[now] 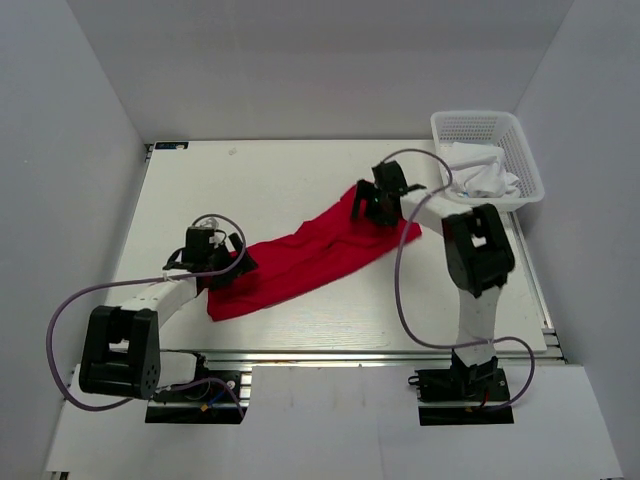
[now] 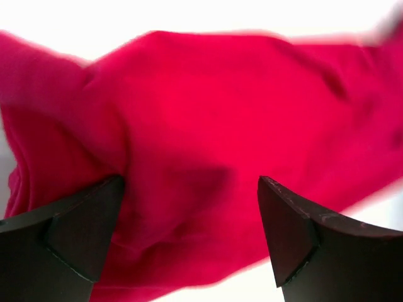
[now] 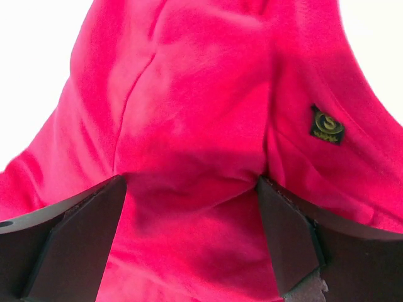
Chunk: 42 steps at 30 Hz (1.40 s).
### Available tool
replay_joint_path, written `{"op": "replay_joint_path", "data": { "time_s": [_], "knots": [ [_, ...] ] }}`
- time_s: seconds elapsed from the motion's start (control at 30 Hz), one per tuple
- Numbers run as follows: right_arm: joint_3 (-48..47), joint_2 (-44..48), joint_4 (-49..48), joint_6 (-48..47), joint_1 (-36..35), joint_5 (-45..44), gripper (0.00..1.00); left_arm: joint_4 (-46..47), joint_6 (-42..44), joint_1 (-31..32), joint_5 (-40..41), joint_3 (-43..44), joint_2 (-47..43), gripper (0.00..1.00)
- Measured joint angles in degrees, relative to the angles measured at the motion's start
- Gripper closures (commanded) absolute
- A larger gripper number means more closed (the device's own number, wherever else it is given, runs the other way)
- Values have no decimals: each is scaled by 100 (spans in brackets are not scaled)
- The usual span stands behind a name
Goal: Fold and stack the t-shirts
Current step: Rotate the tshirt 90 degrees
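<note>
Red t-shirt [image 1: 310,258] lies bunched in a slanting band across the white table [image 1: 300,170]. Left gripper [image 1: 224,264] sits at its near-left end and right gripper [image 1: 374,206] at its far-right end. Jaws on all 2 spread wide, fabric between the fingers.

Matt cloth t-shirt [image 1: 310,255] (thin, creased), plastic lattice basket [image 1: 478,125]

I see a white lattice basket [image 1: 470,125] at the far right corner of the white surface [image 1: 290,175]. Crumpled white fabric [image 1: 482,178] lies inside the basket. Well left of the basket, a small dark label [image 1: 171,146] marks the surface's far edge.
</note>
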<state>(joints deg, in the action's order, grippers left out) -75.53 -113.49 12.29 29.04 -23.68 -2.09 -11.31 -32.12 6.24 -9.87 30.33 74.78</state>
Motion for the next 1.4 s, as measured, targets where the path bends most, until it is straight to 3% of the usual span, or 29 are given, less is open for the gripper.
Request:
{"op": "replay_joint_path", "data": {
  "time_s": [0.2, 0.3, 0.47, 0.7, 0.83, 1.0, 1.23, 1.4],
  "knots": [
    [-2492, -1722, 87, -162, 37, 170, 10, -538, -345, 608, -660, -144, -365, 1],
    [-3471, -2361, 98, -210, 66, 413, 10, -839, -411, 927, -1373, -151, -402, 1],
    [-4354, -2957, -11, -243, 109, 929, 10, -1268, -380, 1703, -2496, -114, -120, 1],
    [-4618, -3099, 59, -743, 87, 1211, 10, -2065, 197, 2214, -2581, 885, -31, 1],
    [-4352, -2813, 302, -1150, 15, 1084, 10, -2070, 540, 2247, -2065, 1676, -138, 1],
    [-3775, -2057, 684, -1565, -184, 809, 10, -2243, 656, 2232, -688, 2291, -144, 1],
    [-2127, -651, 791, -1705, -684, 529, 10, -2653, 232, 2122, 977, 2264, -339, 1],
    [-1403, -420, 828, -1652, -981, 549, 10, -2809, -55, 2090, 1790, 2253, -562, 1]
  ]
}}
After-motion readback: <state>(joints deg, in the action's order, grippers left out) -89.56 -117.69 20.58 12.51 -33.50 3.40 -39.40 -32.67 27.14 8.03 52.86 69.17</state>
